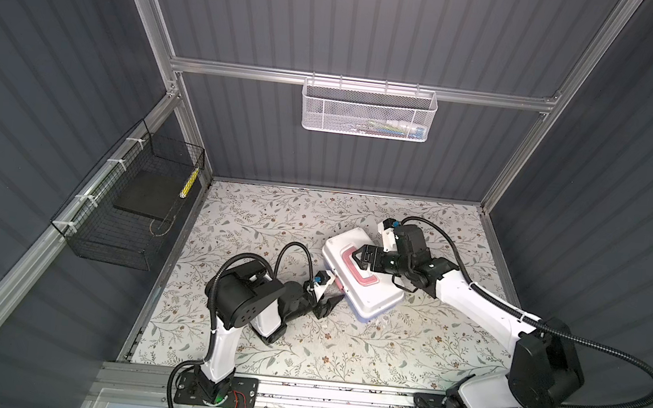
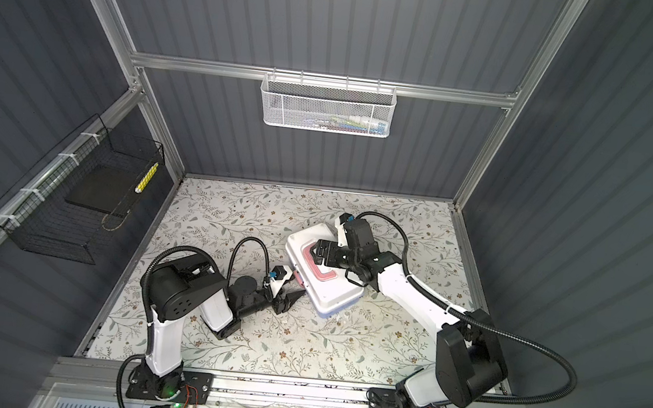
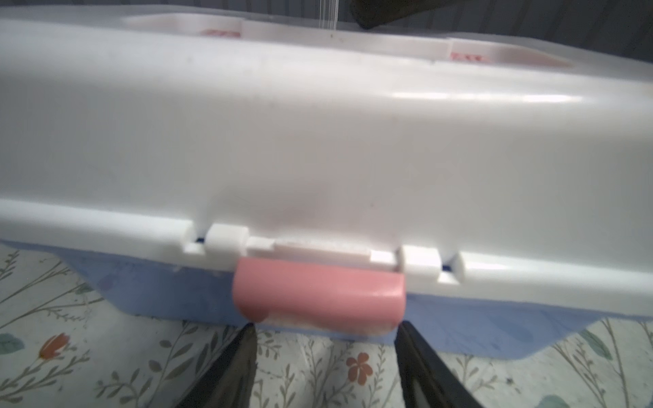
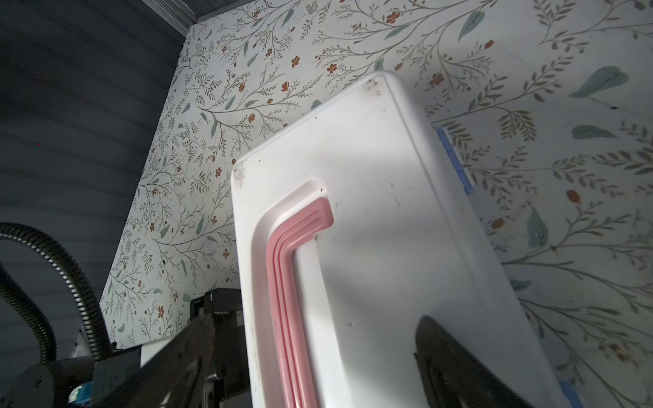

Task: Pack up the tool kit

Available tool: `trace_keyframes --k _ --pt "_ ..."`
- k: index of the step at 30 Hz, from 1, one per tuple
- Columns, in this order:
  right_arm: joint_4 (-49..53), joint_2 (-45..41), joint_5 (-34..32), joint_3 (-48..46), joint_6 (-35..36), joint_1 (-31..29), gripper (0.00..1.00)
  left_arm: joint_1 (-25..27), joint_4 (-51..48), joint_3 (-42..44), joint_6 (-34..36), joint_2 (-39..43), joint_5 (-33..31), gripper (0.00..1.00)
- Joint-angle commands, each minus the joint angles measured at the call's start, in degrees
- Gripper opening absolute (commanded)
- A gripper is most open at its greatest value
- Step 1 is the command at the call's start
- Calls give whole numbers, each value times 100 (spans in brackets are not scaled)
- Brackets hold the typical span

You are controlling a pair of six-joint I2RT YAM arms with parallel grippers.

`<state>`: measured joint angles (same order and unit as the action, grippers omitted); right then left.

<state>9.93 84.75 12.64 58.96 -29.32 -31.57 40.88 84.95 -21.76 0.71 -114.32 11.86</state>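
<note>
The tool kit (image 1: 364, 301) (image 2: 327, 295) lies shut and slantwise on the floral table, white lid over light blue base. Its pink handle (image 1: 366, 281) (image 4: 282, 265) lies flat in the lid's recess. My right gripper (image 1: 360, 258) (image 2: 317, 253) (image 4: 316, 319) hovers open over the lid, one finger above the lid top, the other past the lid's edge. My left gripper (image 1: 332, 300) (image 2: 293, 295) (image 3: 325, 326) is low at the kit's near side, open. Its two fingertips sit just under the ends of the pink latch (image 3: 318, 293). What the kit holds is hidden.
A white mesh basket (image 1: 367, 109) with a few small items hangs on the back wall. On the left wall hangs a black wire basket (image 1: 127, 207) holding a yellow and white stick (image 1: 189, 183). Corrugated walls and aluminium rails bound the table (image 1: 382, 358).
</note>
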Motion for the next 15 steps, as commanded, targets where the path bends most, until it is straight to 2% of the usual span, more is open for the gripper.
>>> trace_keyframes --k 1,15 --pt "621 156 9 -16 48 75 90 -20 277 -44 223 -119 9 63" --pt "592 274 132 10 21 135 90 -37 81 -39 288 41 -34 54"
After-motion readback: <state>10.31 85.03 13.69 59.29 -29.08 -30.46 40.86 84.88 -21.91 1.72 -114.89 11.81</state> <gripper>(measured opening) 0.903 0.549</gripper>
